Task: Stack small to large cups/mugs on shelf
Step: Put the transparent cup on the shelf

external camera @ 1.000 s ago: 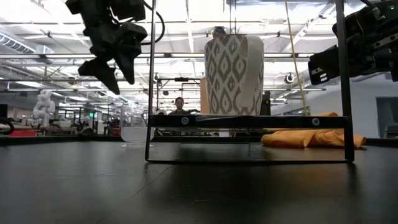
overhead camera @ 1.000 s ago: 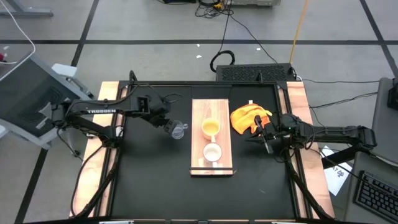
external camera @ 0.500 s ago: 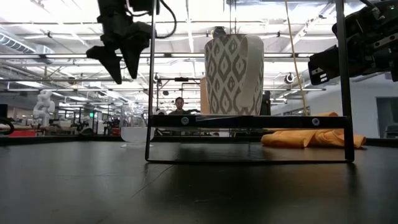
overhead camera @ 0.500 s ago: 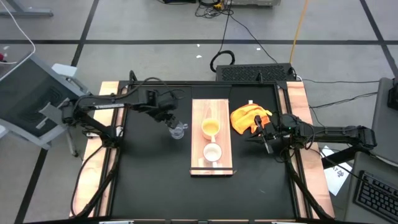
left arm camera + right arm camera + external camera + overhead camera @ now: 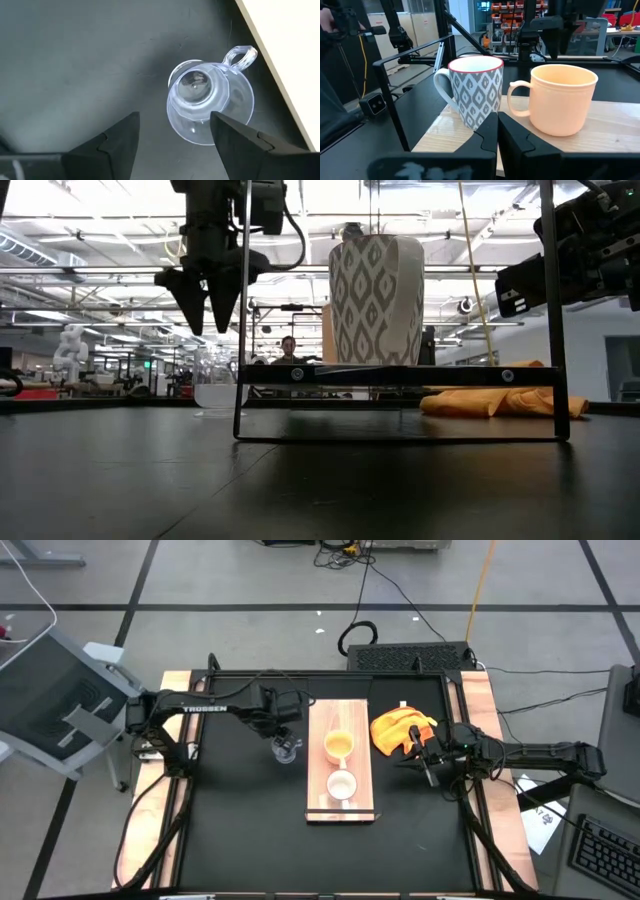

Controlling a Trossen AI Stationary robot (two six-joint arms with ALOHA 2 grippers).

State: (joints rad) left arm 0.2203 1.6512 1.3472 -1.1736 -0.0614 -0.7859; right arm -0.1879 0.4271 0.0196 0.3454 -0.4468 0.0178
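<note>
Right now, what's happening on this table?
The left gripper, open, hangs over the clear glass cup on the black tabletop, not gripping it. The patterned white mug and orange-yellow mug stand apart on the wooden shelf. The right gripper waits shut beside the orange cloth.

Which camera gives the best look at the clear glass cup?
The left wrist view: the clear glass cup is right of centre, handle visible, seen from above. The high view shows it small beside the shelf; the low view shows it side-on, far back; the right wrist view misses it.
</note>
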